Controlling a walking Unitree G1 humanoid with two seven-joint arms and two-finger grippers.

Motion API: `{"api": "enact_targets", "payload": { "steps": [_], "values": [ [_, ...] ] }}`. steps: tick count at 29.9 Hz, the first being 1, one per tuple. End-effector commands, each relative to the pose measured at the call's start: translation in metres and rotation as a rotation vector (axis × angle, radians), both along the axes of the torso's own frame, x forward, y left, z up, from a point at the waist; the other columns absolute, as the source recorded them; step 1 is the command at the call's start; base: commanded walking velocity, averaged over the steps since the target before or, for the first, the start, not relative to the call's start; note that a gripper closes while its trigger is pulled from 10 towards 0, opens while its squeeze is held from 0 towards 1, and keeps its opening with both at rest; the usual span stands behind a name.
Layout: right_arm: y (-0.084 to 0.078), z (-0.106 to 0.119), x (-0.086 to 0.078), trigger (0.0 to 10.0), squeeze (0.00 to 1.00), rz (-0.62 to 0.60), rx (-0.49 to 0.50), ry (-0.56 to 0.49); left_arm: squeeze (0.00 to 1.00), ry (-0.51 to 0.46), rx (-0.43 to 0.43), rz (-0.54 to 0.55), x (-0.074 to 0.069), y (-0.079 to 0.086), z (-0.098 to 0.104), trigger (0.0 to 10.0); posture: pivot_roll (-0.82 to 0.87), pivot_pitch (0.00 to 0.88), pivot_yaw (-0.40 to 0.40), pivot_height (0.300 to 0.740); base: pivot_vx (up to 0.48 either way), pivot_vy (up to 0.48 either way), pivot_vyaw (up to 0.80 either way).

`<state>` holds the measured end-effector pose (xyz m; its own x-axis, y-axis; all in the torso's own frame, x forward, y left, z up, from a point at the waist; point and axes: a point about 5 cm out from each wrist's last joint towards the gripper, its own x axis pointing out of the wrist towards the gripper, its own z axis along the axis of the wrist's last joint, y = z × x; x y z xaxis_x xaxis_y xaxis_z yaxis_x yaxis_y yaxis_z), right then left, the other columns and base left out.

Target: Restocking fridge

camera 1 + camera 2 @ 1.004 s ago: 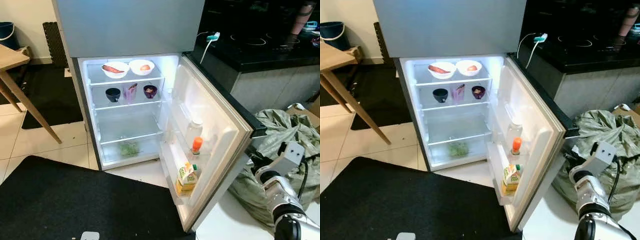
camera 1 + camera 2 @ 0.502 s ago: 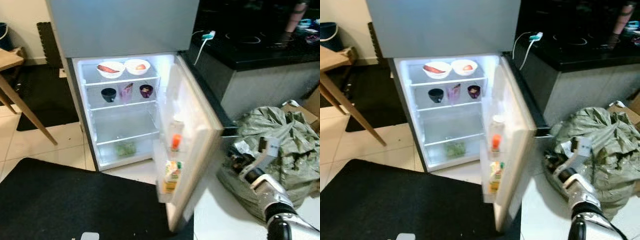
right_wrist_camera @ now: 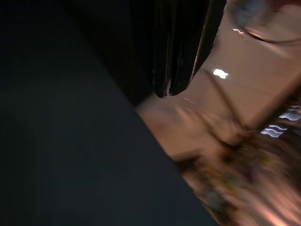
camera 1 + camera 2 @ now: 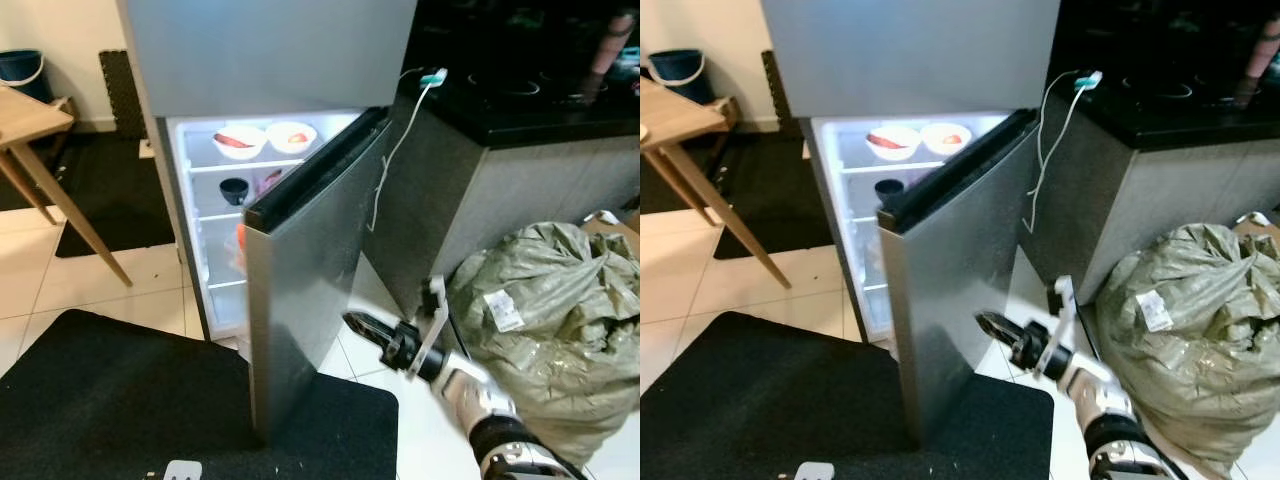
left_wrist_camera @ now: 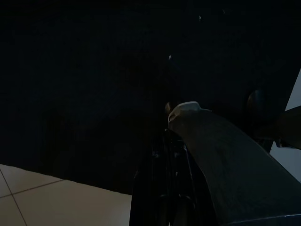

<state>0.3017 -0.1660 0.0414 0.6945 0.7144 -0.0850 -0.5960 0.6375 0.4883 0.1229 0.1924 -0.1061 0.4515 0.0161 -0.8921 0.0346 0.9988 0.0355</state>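
**Fridge door: hazards during closing**

Fridge [image 4: 270, 50] standing against the wall beside the black tabletop [image 4: 530, 110], lower compartment lit. Door [image 4: 310, 280] hanging about half shut, steel outer face turning toward the camera. Right claw [image 4: 362, 326] pointing at the lower part of that face, fingers drawn narrow and holding nothing; touching or just beside the steel, not resolvable. Left claw [image 5: 176, 117] hanging idle in the dark, state not readable.

Judging from this position:

- Slipping: pressing a narrow tip on smooth steel, risking a skid along the panel and a loss of push.
- Slamming: pushing too hard, risking a rebound, a poor seal, and shaken bowls [image 4: 240, 141] on the top shelf.
- Snagging: working close to the white cable [image 4: 385, 165] hanging from the tabletop edge near the hinge side.
- Fouling: moving the right arm just beside the grey-green sack [image 4: 540, 330], risking a catch on its folds.
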Motion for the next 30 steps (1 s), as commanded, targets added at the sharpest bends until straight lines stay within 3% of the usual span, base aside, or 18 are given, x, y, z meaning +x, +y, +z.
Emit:
{"api": "enact_targets", "payload": {
  "steps": [1, 3, 6, 7, 8, 10, 11, 12, 13, 15, 18, 21, 30],
  "values": [
    [-0.016, -0.013, -0.005, 10.0, 0.0, -0.112, -0.156, 0.062, 0.0, 0.06, 0.002, -0.005, -0.015, 0.0, -0.005, 10.0, -0.06, 0.0, -0.046, 0.74, 0.0, 0.0, 0.0],
    [-0.03, -0.033, -0.018, 10.0, 0.0, -0.216, -0.289, 0.17, 0.0, 0.062, 0.003, -0.007, -0.015, 0.0, -0.005, 10.0, -0.07, 0.0, -0.045, 0.74, 0.0, 0.0, 0.0],
    [-0.039, -0.045, -0.027, 10.0, 0.0, -0.277, -0.366, 0.252, 0.0, 0.063, 0.003, -0.008, -0.015, 0.0, -0.005, 10.0, -0.07, 0.0, -0.046, 0.74, 0.0, 0.0, 0.0],
    [-0.049, -0.063, -0.045, 10.0, 0.0, -0.314, -0.486, 0.348, 0.0, 0.064, 0.002, -0.008, -0.015, 0.0, -0.005, 10.0, -0.07, 0.0, -0.046, 0.74, 0.0, 0.0, 0.0],
    [-0.049, -0.063, -0.045, 10.0, 0.0, -0.314, -0.486, 0.348, 0.0, 0.064, 0.002, -0.008, -0.015, 0.0, -0.005, 10.0, -0.07, 0.0, -0.046, 0.74, 0.0, 0.0, 0.0],
    [-0.059, -0.086, -0.073, 10.0, 0.0, -0.307, -0.619, 0.463, 0.0, 0.064, 0.0, -0.011, -0.016, -0.002, -0.005, 10.0, -0.07, 0.0, -0.046, 0.74, 0.0, 0.0, 0.0],
    [-0.062, -0.097, -0.09, 10.0, 0.0, -0.26, -0.743, 0.494, 0.0, 0.064, -0.001, -0.012, -0.016, -0.002, -0.005, 10.0, -0.07, 0.0, -0.046, 0.74, 0.0, 0.0, 0.79],
    [-0.062, -0.097, -0.09, 10.0, 0.0, -0.26, -0.743, 0.494, 0.0, 0.064, -0.001, -0.012, -0.016, -0.002, -0.005, 10.0, -0.07, 0.0, -0.046, 0.74, 0.0, 0.0, 0.79],
    [-0.068, -0.109, -0.111, 10.0, 0.0, -0.215, -0.856, 0.549, 0.0, 0.064, -0.002, -0.012, -0.016, -0.003, -0.005, 10.0, -0.07, 0.0, -0.046, 0.74, 0.0, 0.0, 0.79],
    [-0.074, -0.123, -0.14, 10.0, 0.0, -0.18, -0.945, 0.624, 0.0, 0.063, -0.004, -0.012, -0.015, -0.003, -0.005, 10.0, -0.07, 0.0, -0.046, 0.74, 0.0, 0.0, 0.78],
    [-0.079, -0.132, -0.164, 10.0, 0.0, -0.184, -0.993, 0.693, 0.0, 0.062, -0.004, -0.013, -0.015, -0.003, -0.005, 10.0, -0.07, 0.0, -0.05, 0.74, 0.0, 0.0, 0.73],
    [-0.079, -0.135, -0.174, 10.0, 0.0, -0.18, -1.003, 0.716, 0.0, 0.063, -0.001, -0.02, -0.014, -0.003, -0.005, 10.0, -0.08, 0.0, -0.048, 0.74, 0.0, 0.0, 0.73],
    [-0.082, -0.136, -0.18, 10.0, 0.0, -0.184, -1.031, 0.725, 0.0, 0.059, -0.003, -0.032, -0.013, -0.006, -0.005, 10.0, -0.08, 0.0, -0.049, 0.74, 0.0, 0.0, 0.73]
  ]
}}
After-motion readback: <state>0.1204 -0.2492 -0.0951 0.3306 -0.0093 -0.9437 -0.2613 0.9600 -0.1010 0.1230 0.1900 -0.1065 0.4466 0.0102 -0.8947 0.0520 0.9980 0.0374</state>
